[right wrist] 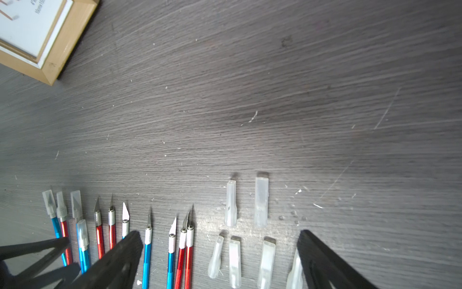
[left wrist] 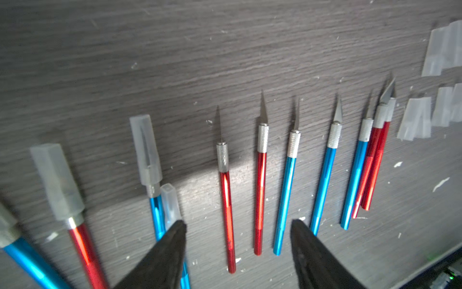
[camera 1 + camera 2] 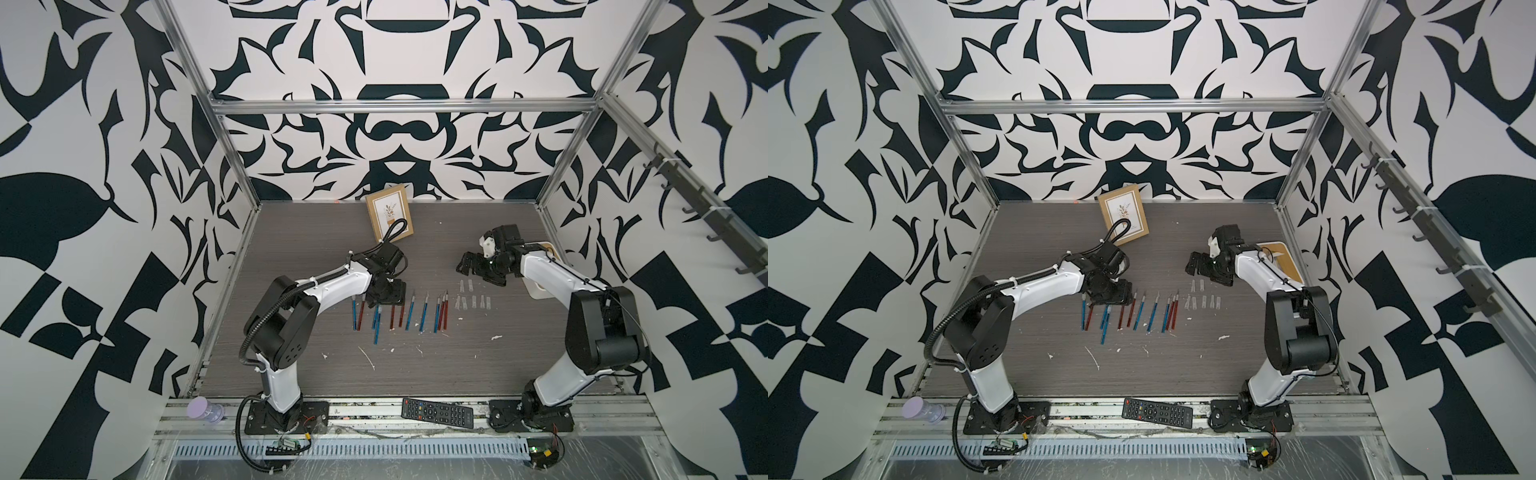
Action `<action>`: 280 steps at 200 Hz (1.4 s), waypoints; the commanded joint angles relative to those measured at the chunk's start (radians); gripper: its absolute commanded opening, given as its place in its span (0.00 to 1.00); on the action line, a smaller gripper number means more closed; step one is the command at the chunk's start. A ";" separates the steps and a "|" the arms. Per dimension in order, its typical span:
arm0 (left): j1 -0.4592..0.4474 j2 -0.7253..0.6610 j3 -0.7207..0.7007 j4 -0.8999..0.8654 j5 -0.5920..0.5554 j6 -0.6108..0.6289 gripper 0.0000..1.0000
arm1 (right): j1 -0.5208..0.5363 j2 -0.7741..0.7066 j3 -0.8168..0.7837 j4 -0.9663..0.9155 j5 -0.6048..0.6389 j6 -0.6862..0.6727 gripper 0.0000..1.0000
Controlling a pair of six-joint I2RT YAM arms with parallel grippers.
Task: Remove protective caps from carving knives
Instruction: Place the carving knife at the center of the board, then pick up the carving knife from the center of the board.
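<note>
Next cap point(image 2: 146, 150) up.
Left gripper point(image 2: 238, 222) and right gripper point(image 1: 220, 232) gape empty; I'd pull straight along the knife point(image 2: 156, 215).

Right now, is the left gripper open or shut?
Open. In the left wrist view the left gripper shows black fingers wide apart, gripping nothing; an uncapped red knife lies on the table between them.

Red and blue carving knives point(image 2: 260, 190) flat on the desk beneath the left fingers point(image 2: 160, 260), seven bare, four capped; loose translucent protective caps point(image 1: 261, 200) near the right fingers point(image 1: 325, 265).
</note>
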 commanded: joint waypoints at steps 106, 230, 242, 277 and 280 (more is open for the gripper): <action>-0.070 -0.089 0.016 -0.223 -0.245 0.018 0.94 | -0.004 -0.032 -0.003 0.039 0.012 0.028 1.00; -0.089 -0.051 -0.073 -0.182 -0.163 -0.068 0.35 | -0.003 -0.025 -0.022 0.068 -0.017 0.030 1.00; -0.089 -0.041 -0.073 -0.179 -0.160 -0.068 0.33 | -0.003 -0.027 -0.023 0.068 -0.019 0.028 1.00; -0.089 -0.018 -0.078 -0.179 -0.163 -0.068 0.29 | -0.003 -0.033 -0.030 0.073 -0.014 0.026 1.00; -0.089 -0.016 -0.079 -0.179 -0.163 -0.068 0.29 | -0.003 -0.033 -0.030 0.073 -0.014 0.027 1.00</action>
